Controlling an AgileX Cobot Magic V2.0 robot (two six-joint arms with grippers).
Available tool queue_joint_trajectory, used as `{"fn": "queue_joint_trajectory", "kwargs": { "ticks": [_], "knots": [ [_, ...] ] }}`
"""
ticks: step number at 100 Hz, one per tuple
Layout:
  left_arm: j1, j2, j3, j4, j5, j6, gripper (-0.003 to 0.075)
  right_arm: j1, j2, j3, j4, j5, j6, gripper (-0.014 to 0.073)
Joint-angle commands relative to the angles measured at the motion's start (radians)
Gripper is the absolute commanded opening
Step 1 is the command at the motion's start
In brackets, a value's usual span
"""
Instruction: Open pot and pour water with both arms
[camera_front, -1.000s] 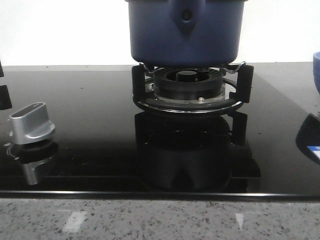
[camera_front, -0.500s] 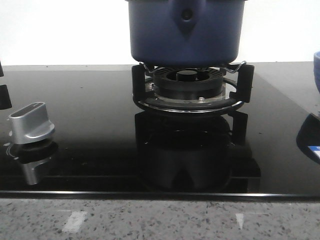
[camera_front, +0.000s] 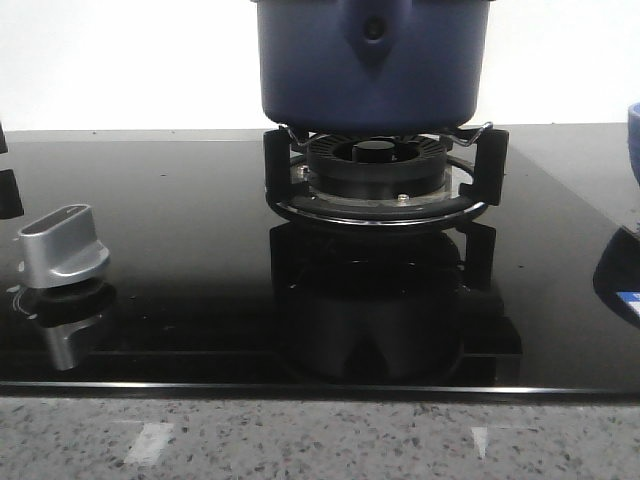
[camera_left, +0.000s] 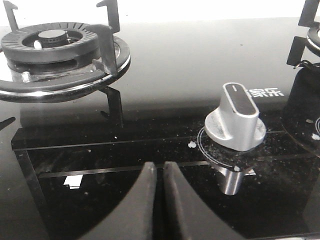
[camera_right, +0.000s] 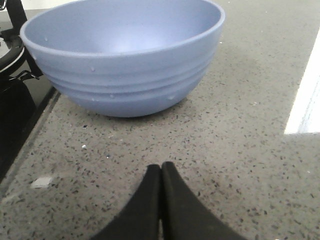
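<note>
Two pincers sat closed and empty, neither touching the pot (camera_front: 372, 65). The left pincer (camera_left: 160, 172) had its fingertips pressed together low over the black glass hob (camera_left: 190, 75), with a silver knob (camera_left: 235, 120) just ahead of it and to one side, and an empty burner (camera_left: 55, 42) farther ahead on the other side. The right pincer (camera_right: 160, 175) was likewise shut over the speckled surface (camera_right: 240, 150), with the light blue bowl (camera_right: 125, 55) directly ahead of it. The pot stood upright on the centre burner (camera_front: 375, 170) in the front view, its pointed handle bracket facing the camera; its top was cut off, so any lid was out of sight. Neither wrist view showed the pot, so it lay between the two arms, well apart from each, and I could not tell which was nearer. Both would need to swing inward and rise.
</note>
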Motion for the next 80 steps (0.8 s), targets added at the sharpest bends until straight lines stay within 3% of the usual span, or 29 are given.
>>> {"fn": "queue_joint_trajectory", "kwargs": {
  "ticks": [1,10,27,42,56,69,80],
  "knots": [
    [0.001,-0.026,0.032,-0.012,-0.05,-0.011,-0.002,-0.007,-0.019,0.026,-0.039,-0.028,-0.007,-0.0069],
    [0.001,-0.026,0.032,-0.012,-0.05,-0.011,-0.002,-0.007,-0.019,0.026,-0.087,-0.086,-0.007,-0.0069],
    [0.001,-0.026,0.032,-0.006,-0.12,-0.011,-0.002,-0.007,-0.019,0.026,-0.087,-0.283,-0.007,-0.0069],
    [0.001,-0.026,0.032,-0.006,-0.174,-0.011,-0.002,-0.007,-0.019,0.026,-0.057,-0.369,-0.007,-0.0069],
    [0.001,-0.026,0.032,-0.12,-0.267,-0.011,-0.002,-0.007,-0.019,0.026,0.133,-0.402,-0.007,-0.0069],
    [0.001,-0.026,0.032,-0.34,-0.332,-0.011,-0.002,-0.007,-0.019,0.026,0.362,-0.404,-0.007,-0.0069],
    [0.001,-0.026,0.032,-0.487,-0.34,-0.011,-0.002,-0.007,-0.019,0.026,0.42,-0.404,-0.007,-0.0069]
  ]
}}
